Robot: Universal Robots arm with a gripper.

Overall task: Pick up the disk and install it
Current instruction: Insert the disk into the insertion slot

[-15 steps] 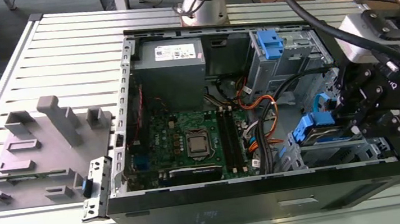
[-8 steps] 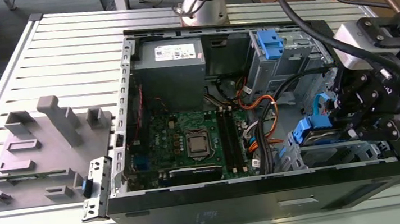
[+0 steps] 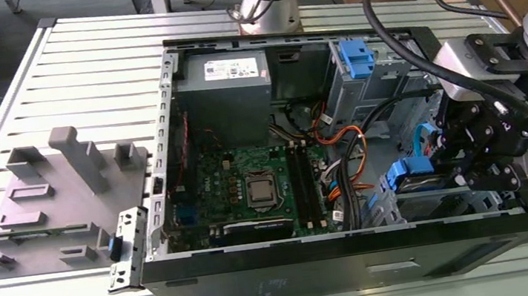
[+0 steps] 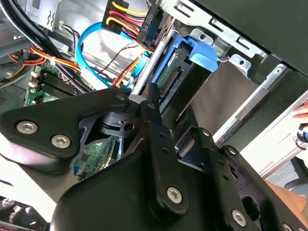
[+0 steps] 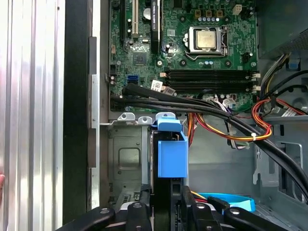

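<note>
Installing is the step in hand: the black gripper point(image 5: 166, 219) seems clamped on the flat silver-grey disk with a blue end tab point(image 5: 172, 151), which stands on edge, partly inside the grey metal drive bay point(image 5: 126, 161), where seating it calls for a straight, square push.

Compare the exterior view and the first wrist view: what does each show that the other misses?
Exterior view adds the grey fixture and the arm's base. First wrist view adds the gripper clamped on both sides of the disk. Both share the motherboard, the slatted table and the disk.
</note>
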